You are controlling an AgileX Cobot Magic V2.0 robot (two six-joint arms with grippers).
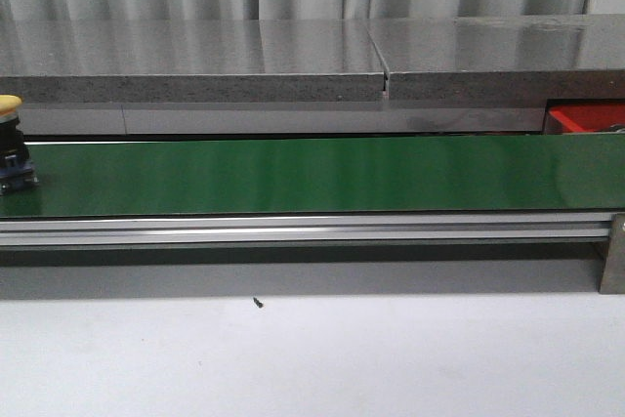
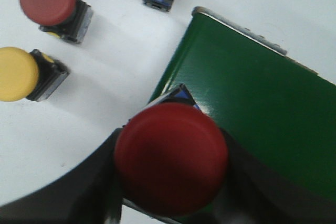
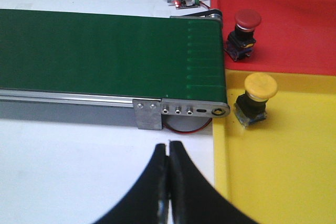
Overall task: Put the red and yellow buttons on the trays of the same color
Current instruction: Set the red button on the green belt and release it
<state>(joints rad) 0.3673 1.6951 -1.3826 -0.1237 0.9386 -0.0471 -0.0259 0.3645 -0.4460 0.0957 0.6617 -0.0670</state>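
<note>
Left gripper clamped on red button, cap up, hanging over belt end edge; belt lies just ahead

Right gripper closed, empty, near red tray and yellow tray; right arm nearer trays

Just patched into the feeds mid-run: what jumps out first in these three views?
The big red button fills the left wrist view, gripped between the left gripper's dark fingers at the end of the green belt. In the right wrist view, a red tray and a yellow tray sit past the belt's other end, each already holding one matching button, with the right gripper shut and empty above the table.
</note>
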